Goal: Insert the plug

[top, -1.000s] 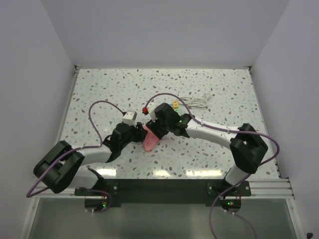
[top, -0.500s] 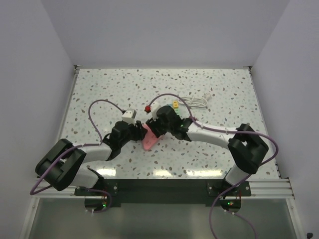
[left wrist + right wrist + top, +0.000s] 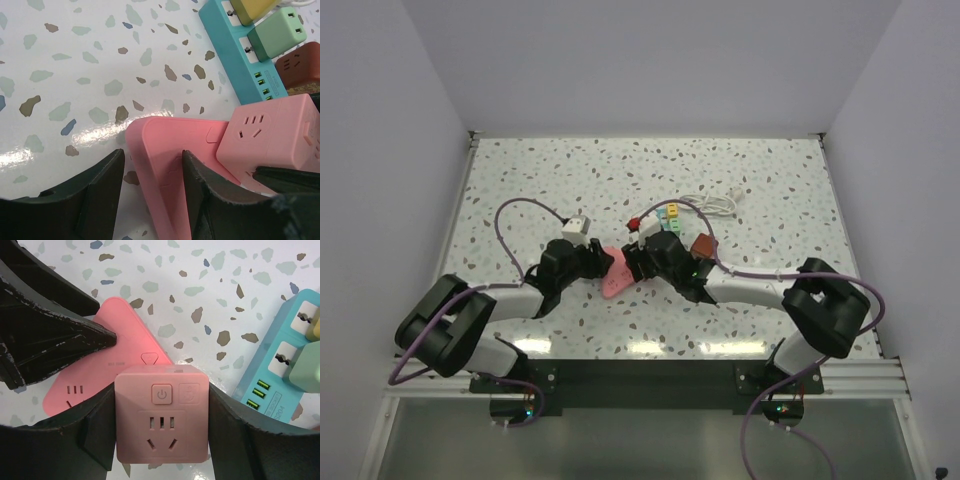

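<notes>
Meeting at the middle of the speckled terrazzo table point(image 3: 520, 180), our two arms crowd one small patch, with bare surface open to the left, the far side and the near edge. Our right gripper point(image 3: 161, 440) is clamped on the pink cube plug adapter point(image 3: 161, 412), its socket face toward the wrist camera, held over the flat pink power strip point(image 3: 170, 165) lying on the table. Our left gripper point(image 3: 150, 192) has its fingers point(image 3: 102, 195) closed on either side of that strip's end. Just right of the strip lies a teal power strip point(image 3: 239, 47) carrying yellow point(image 3: 255, 7) and green adapter cubes point(image 3: 302, 62), with a brown block beside it, hemming in that side; a white cable point(image 3: 715, 205) coils beyond it.
</notes>
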Robot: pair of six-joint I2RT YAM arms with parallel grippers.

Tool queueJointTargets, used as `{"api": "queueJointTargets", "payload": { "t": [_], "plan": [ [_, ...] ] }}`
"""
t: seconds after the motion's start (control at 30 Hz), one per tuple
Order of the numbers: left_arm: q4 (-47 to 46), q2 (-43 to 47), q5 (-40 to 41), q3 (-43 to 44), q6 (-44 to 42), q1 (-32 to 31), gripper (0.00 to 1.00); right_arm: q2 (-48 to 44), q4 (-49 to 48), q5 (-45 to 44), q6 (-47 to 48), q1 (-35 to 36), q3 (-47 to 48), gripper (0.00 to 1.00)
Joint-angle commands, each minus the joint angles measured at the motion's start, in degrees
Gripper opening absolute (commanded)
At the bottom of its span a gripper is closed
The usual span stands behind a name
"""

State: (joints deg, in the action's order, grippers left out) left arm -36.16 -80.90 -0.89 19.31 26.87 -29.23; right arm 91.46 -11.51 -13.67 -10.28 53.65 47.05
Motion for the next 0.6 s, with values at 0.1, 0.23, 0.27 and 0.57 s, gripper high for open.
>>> {"api": "queueJointTargets", "payload": {
  "t": [0.1,0.23,0.27,0.57],
  "plan": [
    [4.08,-1.98,1.33,-0.24,-2.09,1.37,0.53,6.88,11.95,-0.21,-4.92,0.93,-7.76,0.0],
    [4.17,-2.06,1.41,-0.24,-2.18,1.37,0.52,9.0,7.74,-0.21,-6.06,0.85,-9.34,0.0],
    [4.26,-2.24,1.41,-0.06,-2.18,1.37,0.52,9.17,7.12,-0.48,-6.5,0.84,-9.78,0.0],
    [4.43,-4.0,1.24,1.17,-2.17,1.37,0.51,10.05,2.89,-4.94,-10.72,4.18,-14.7,0.0]
  ]
}}
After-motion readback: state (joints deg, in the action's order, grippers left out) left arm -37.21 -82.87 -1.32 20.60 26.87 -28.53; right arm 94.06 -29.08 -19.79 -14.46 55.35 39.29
